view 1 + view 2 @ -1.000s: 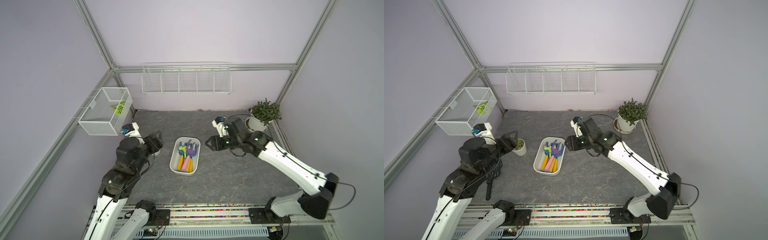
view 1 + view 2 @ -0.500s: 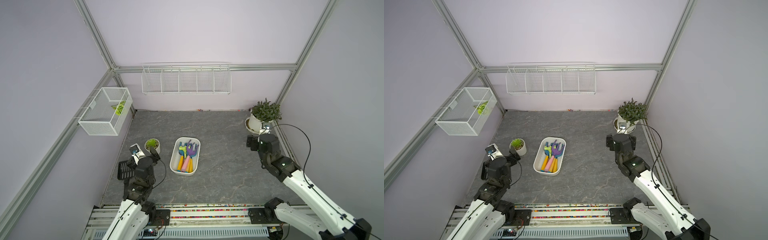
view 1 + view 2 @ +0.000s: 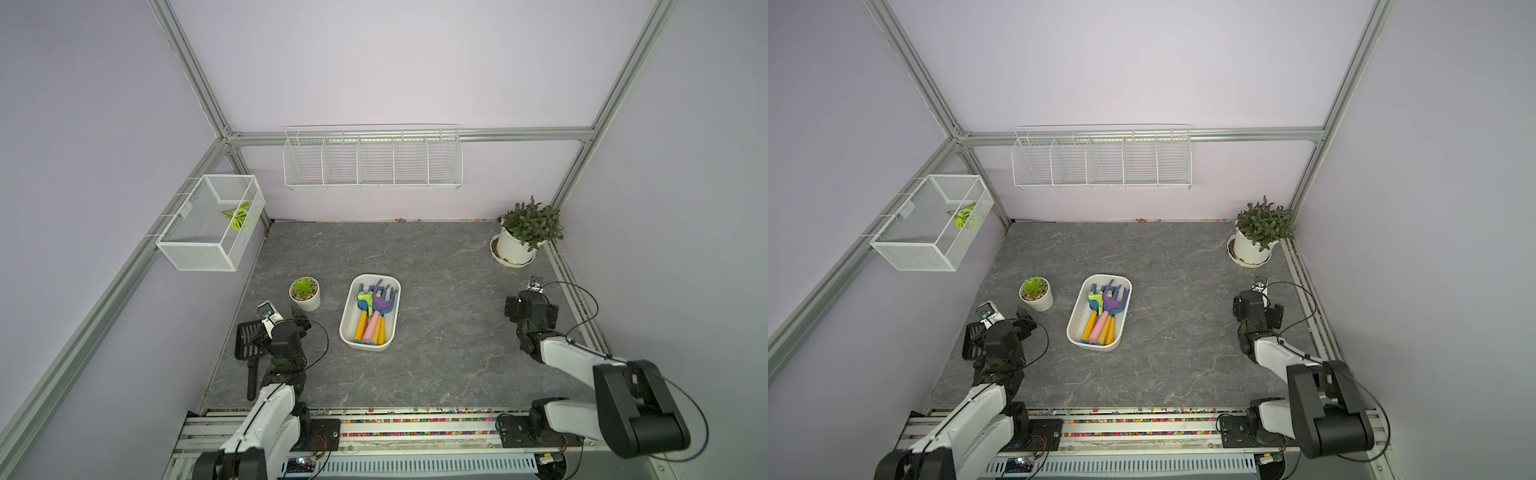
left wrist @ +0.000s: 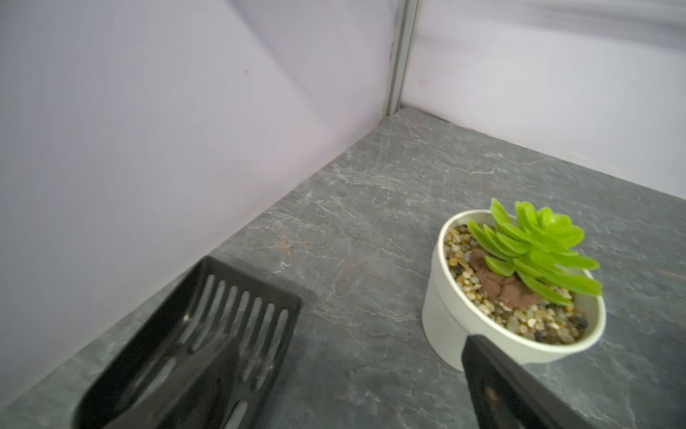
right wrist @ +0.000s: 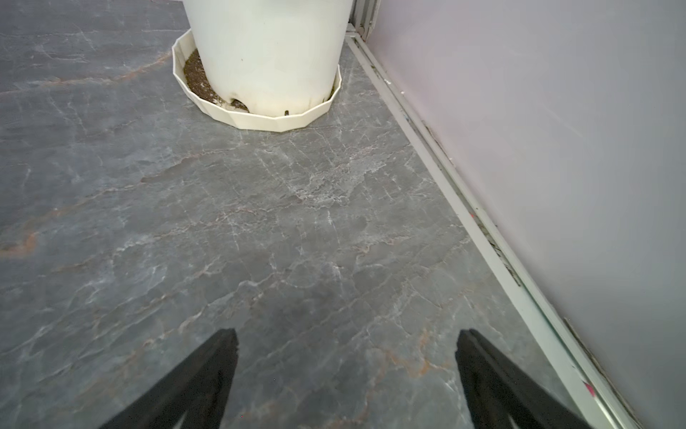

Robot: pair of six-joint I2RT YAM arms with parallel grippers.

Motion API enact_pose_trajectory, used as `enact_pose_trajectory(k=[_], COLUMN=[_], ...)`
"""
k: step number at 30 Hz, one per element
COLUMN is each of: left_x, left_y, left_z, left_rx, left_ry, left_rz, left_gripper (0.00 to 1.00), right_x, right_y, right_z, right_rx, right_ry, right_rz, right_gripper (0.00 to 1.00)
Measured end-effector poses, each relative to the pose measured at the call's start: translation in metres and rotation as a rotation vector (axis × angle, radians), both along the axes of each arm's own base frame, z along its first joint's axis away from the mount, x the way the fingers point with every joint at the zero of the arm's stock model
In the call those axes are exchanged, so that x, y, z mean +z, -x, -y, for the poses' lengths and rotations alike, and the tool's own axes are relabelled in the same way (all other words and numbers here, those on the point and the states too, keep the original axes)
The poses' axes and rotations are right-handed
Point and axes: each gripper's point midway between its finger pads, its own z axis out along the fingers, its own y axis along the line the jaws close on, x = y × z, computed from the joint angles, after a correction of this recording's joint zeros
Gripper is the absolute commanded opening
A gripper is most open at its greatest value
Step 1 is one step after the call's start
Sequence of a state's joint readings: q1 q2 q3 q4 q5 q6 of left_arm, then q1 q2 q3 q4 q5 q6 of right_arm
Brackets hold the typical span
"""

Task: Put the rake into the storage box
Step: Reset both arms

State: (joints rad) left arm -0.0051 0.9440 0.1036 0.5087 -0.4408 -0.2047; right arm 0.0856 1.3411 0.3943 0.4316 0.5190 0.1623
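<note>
Purple rake point(image 3: 384, 293) lying inside storage box point(image 3: 368, 347), mid-table, well apart from both grippers. Right gripper point(image 5: 347, 334) spread wide over bare table point(image 5: 260, 223), holding nothing. Left gripper point(image 3: 289, 323) spread too, empty, near black scoop point(image 4: 208, 334).

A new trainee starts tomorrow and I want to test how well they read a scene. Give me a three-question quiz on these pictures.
1. True or false: the purple rake lies inside the storage box.
2. Which of these stands nearest the left gripper? A the small succulent pot; B the leafy plant in its saucer; C the wire rack on the wall.
3. Fill in: both the left and the right gripper are ____ and hold nothing.
Key: 1 true; 2 A; 3 open.
</note>
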Motion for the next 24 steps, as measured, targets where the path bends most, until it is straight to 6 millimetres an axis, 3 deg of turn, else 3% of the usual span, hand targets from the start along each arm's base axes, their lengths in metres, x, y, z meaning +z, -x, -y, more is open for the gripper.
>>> enact_pose_trajectory(k=[5, 8, 13, 16, 24], left_x=[-0.003, 0.007, 0.01, 0.008, 0.006], left_y=[-0.035, -0.062, -0.087, -0.096, -0.098], left_z=[0.009, 0.012, 0.022, 0.029, 0.035], left_rx=[-0.066, -0.092, -0.165, -0.209, -0.249], left_ry=[0.022, 0.023, 0.017, 0.009, 0.003], left_rz=[0.014, 0.06, 0.063, 0.061, 0.048], left_gripper=[1.0, 1.0, 1.0, 1.0, 1.0], right_x=[0.001, 0.0, 0.002, 0.006, 0.009], right_y=[-0.033, -0.039, -0.044, -0.046, -0.047], right_z=[-0.009, -0.022, -0.03, -0.031, -0.032], right_rx=[0.072, 0.142, 0.194, 0.203, 0.209], right_ry=[-0.024, -0.036, -0.04, -0.04, -0.036], right_rz=[0.065, 0.098, 0.124, 0.14, 0.151], right_gripper=[0.97, 0.97, 0.98, 0.98, 0.99])
